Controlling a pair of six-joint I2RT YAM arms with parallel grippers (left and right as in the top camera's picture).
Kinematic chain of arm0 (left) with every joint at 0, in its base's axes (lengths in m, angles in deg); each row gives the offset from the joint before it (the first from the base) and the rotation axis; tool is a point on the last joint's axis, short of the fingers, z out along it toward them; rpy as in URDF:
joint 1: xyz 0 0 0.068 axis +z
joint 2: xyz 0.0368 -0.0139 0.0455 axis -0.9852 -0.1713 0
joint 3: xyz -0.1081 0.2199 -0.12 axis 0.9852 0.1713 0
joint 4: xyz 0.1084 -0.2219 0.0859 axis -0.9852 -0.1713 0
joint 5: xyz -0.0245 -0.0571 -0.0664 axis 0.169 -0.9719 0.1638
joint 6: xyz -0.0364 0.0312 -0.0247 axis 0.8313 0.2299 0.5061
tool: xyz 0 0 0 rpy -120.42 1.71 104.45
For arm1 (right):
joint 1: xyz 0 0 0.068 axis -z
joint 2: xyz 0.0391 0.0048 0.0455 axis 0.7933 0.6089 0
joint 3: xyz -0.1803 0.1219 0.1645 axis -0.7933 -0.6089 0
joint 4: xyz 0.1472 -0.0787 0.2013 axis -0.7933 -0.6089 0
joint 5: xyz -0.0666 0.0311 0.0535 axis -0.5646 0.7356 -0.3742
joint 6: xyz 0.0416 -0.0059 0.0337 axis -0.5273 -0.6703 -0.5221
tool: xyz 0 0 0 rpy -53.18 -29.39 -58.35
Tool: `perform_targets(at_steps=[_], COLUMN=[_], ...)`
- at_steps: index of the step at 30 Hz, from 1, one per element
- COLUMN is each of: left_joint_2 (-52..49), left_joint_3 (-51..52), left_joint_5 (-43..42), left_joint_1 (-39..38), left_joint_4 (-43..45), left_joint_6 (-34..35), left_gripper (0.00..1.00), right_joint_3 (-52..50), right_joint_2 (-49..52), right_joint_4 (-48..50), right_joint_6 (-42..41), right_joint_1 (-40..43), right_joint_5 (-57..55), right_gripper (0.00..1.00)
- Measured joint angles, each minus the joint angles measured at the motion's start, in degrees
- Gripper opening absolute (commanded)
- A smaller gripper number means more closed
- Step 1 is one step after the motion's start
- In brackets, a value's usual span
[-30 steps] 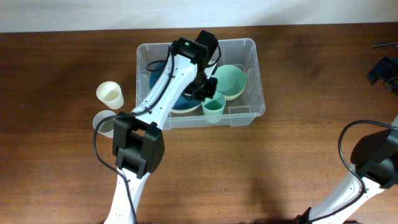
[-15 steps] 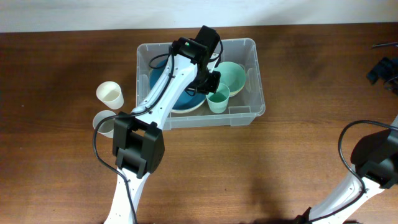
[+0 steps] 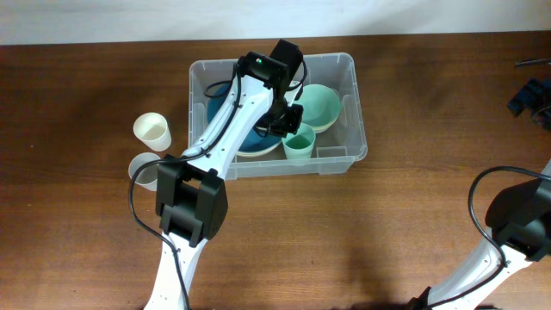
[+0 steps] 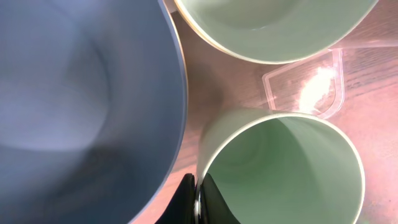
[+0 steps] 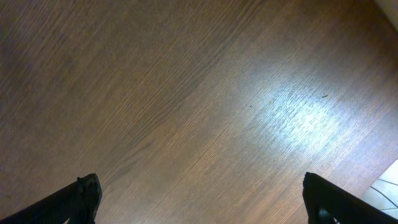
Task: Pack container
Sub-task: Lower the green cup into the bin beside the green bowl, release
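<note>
One container stands on the wooden surface, toward the far side and a little left of the middle in the overhead view. It is upright with its open top facing up. Its long axis runs left to right, parallel to the far edge of the surface, and its short sides face the two ends.

There are two bowls, both inside the container. A blue bowl fills the left part and a green bowl sits in the right part.

There are three cups. A green cup is upright inside the container by the near wall, just beside both bowls. A cream cup stands outside, left of the container. A pale cup stands just nearer than the cream one and is partly hidden behind the left arm.

The left arm reaches over the blue bowl into the container. In the left wrist view the left fingers are drawn close together, pinching the wall of the green cup at its rim, one finger outside and one inside.

The right arm is at the near right corner, well apart from the container. The right fingers are spread wide over bare wood and hold nothing.
</note>
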Motion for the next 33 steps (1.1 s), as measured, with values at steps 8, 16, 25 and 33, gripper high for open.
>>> perform_targets(at_steps=[8, 16, 25, 33], left_joint_2=[0.0, 0.0, 0.0, 0.0], left_joint_3=[0.0, 0.4, 4.3, 4.6], left_joint_5=[-0.1, 0.7, 0.8, 1.0], left_joint_1=[-0.6, -0.6, -0.6, -0.6], left_joint_4=[3.0, 3.6, 6.4, 7.6], left_joint_6=[0.0, 0.0, 0.0, 0.0], left_gripper=[0.02, 0.02, 0.06, 0.16], right_joint_3=[0.0, 0.0, 0.0, 0.0], right_joint_2=[0.0, 0.0, 0.0, 0.0], right_joint_4=[0.0, 0.0, 0.0, 0.0], right_joint_6=[0.0, 0.0, 0.0, 0.0], right_joint_1=[0.0, 0.0, 0.0, 0.0], right_joint_5=[0.0, 0.0, 0.0, 0.0], right_gripper=[0.99, 0.99, 0.99, 0.99])
